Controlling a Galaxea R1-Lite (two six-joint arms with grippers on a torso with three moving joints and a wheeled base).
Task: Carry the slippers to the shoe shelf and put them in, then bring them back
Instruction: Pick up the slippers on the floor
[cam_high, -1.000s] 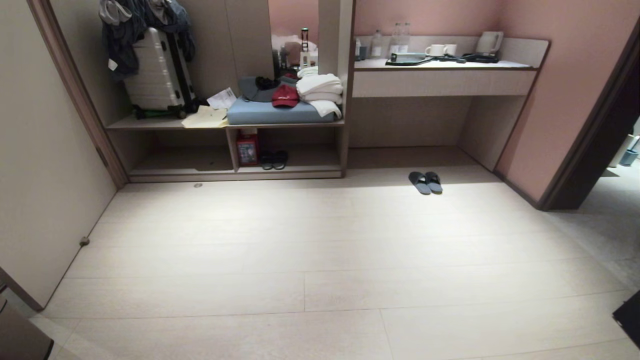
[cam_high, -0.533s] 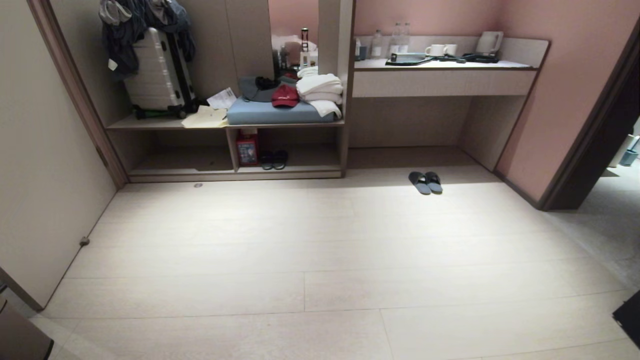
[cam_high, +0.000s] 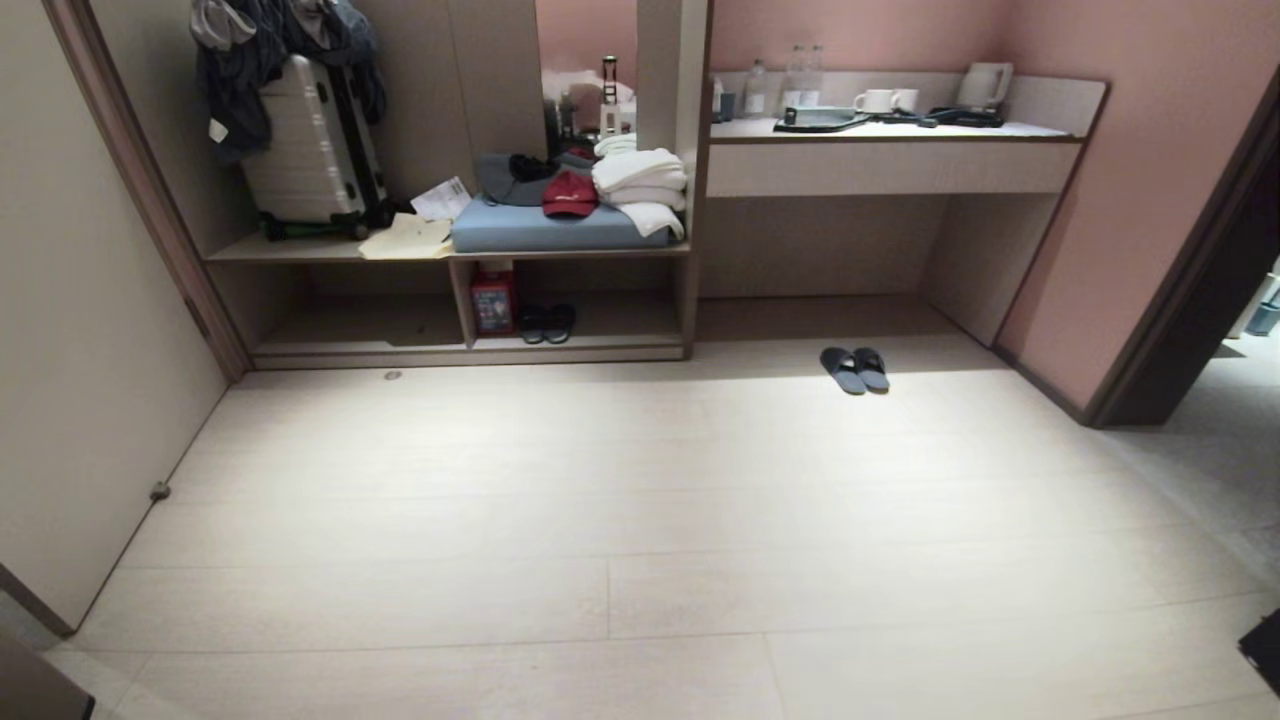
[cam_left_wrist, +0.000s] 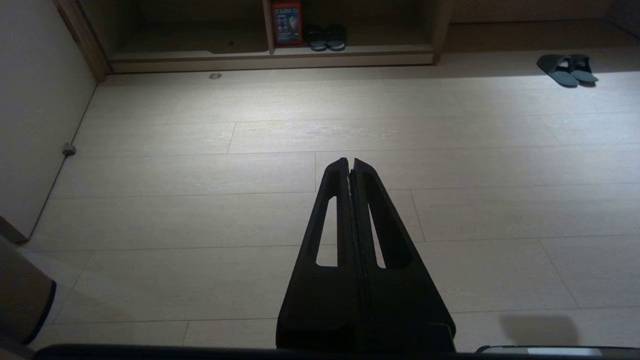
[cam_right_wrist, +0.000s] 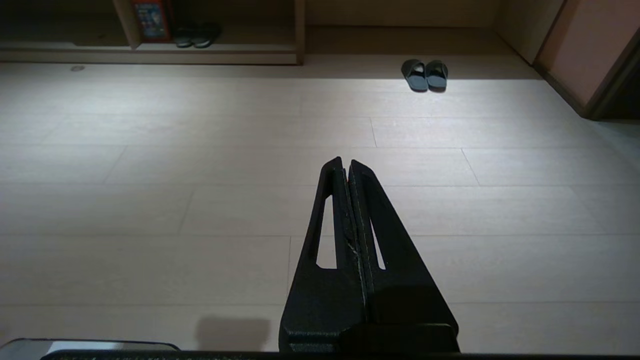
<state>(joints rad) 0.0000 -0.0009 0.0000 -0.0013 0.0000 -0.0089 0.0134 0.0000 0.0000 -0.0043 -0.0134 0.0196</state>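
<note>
Head view: slippers (cam_high: 855, 369) on floor (cam_high: 640, 520) right of shoe shelf (cam_high: 470, 350); both claws pressed together.

The whole head view shifts slightly: the slippers (cam_high: 855, 369) and shoe shelf (cam_high: 470, 352) sit a little lower toward 6 o'clock, so the camera moves, not the things.

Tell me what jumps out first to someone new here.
A lone pair of dark slippers sits on the pale floor in front of the desk recess. To the left, the low shoe shelf already holds another dark pair beside a red box, under a bench piled with a suitcase and towels.
</note>
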